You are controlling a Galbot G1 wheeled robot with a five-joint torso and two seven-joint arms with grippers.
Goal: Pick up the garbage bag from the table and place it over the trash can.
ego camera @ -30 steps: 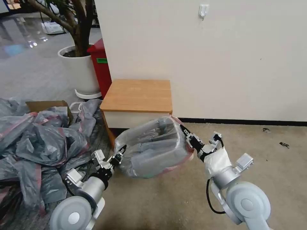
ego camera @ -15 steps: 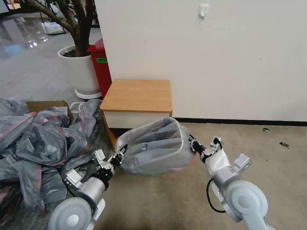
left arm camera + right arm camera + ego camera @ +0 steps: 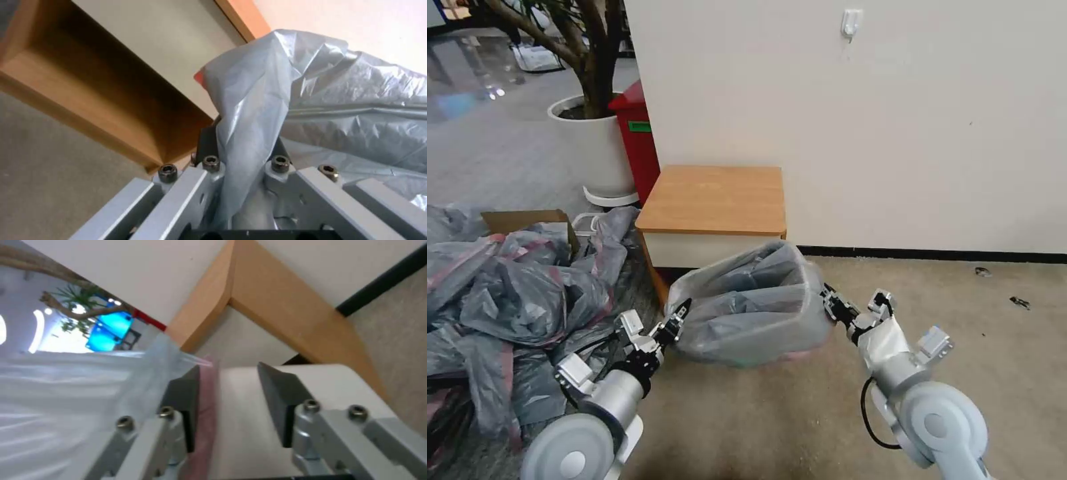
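Two grippers flanked the trash can [image 3: 817, 313]: left gripper [image 3: 677, 319] clenched garbage bag [image 3: 747, 313] at its left side, right gripper [image 3: 832, 301] released at right rim.

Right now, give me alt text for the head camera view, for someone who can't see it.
A grey garbage bag lies draped over the trash can on the floor before the wooden table; the left gripper grips its left edge, and the right gripper sits at its right side. A heap of bags lies left.
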